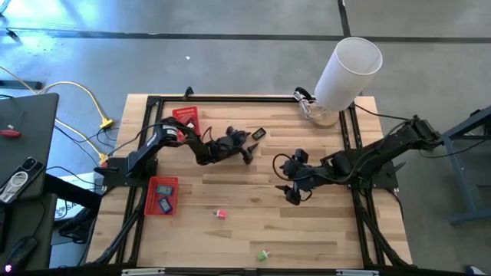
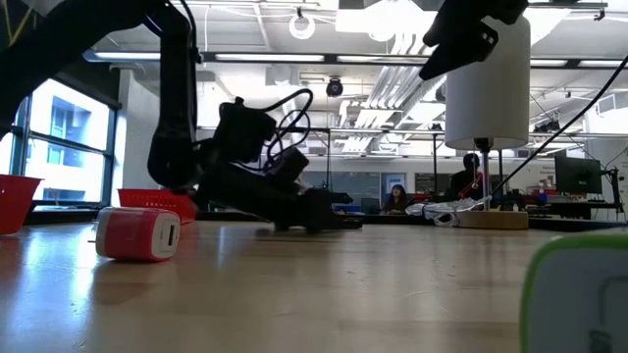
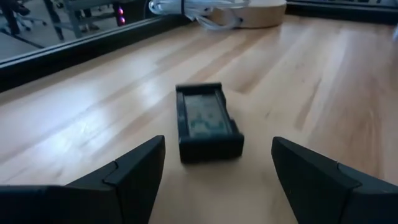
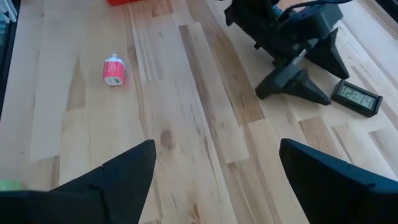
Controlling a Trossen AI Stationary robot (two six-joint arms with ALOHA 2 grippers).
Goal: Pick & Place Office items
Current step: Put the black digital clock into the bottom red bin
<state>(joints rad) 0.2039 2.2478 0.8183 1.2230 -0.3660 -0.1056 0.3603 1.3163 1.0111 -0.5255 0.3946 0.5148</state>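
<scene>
Alignment is the point that matters here: in the left wrist view the small black item lies flat on the bench just ahead of the left gripper, centred in the gap between its fingers, with its long axis running away from the camera, roughly along the line of approach. In the high view it sits upper centre of the frame, just beyond the left gripper's tips, and the left arm is clearly the nearer one. The left jaws stand wide apart, holding nothing and touching nothing; they look wide enough to straddle the item's short side.

The right gripper waits right of centre in the high view, jaws also spread and empty.

Other pieces lie loose: a red-and-white one at lower centre and a green one near the bottom edge. Two red baskets stand at left.
</scene>
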